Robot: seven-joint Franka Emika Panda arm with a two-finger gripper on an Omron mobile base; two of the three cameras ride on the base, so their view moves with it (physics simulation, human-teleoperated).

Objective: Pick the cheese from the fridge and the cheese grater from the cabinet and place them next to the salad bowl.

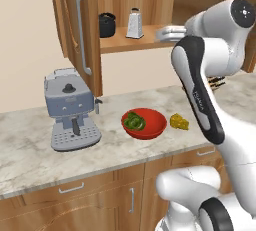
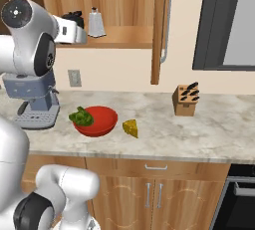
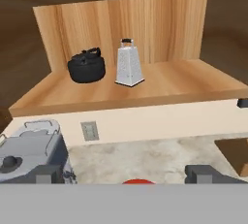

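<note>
The cabinet door [image 1: 82,35] stands open. On its shelf the silver cheese grater [image 1: 134,24] stands upright, just right of a black pot [image 1: 106,25]. In the hand view the cheese grater [image 3: 129,63] is straight ahead, well beyond my gripper [image 3: 126,174], whose fingertips [image 3: 48,173] stand wide apart with nothing between them. My gripper [image 2: 80,33] hovers at shelf height, short of the shelf's front edge. Down on the counter the yellow cheese [image 1: 179,121] lies just right of the red salad bowl [image 1: 144,123] with its green leaves. The fridge is out of view.
A grey coffee machine [image 1: 70,110] stands on the counter left of the bowl, under the open door. A knife block [image 2: 186,99] sits further right along the counter. A wall outlet [image 3: 89,131] is below the shelf. Drawers and doors [image 1: 75,190] run under the counter.
</note>
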